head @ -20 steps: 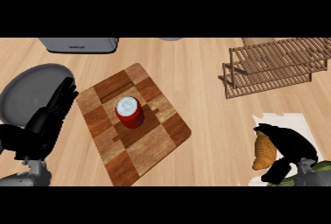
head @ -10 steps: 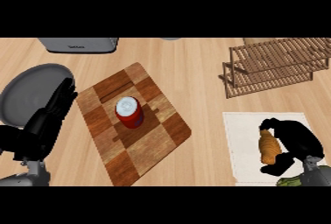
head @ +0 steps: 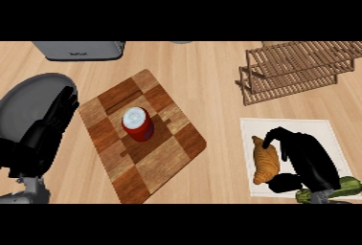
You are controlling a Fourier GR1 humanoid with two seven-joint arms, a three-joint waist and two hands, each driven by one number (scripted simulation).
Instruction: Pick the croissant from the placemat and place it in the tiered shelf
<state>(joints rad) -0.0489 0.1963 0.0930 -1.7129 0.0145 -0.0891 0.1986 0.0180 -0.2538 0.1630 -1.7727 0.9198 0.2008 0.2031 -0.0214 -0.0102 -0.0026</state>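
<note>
Counter (head: 212, 72): pale matt wood. Board (head: 163, 158) left of right hand (head: 311, 162): chequered wood. Shelf (head: 297, 72) beyond it: wooden slats. Croissant (head: 266, 162) on placemat: ridged crust.

Bright, even light covers the counter (head: 212, 72); faint soft shadows lie under the tiered shelf (head: 297, 67).

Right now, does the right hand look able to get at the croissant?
Yes, it seems so: the right hand is on the croissant on the placemat, fingers curled over its far end, thumb by its near end, nothing between them.
</note>
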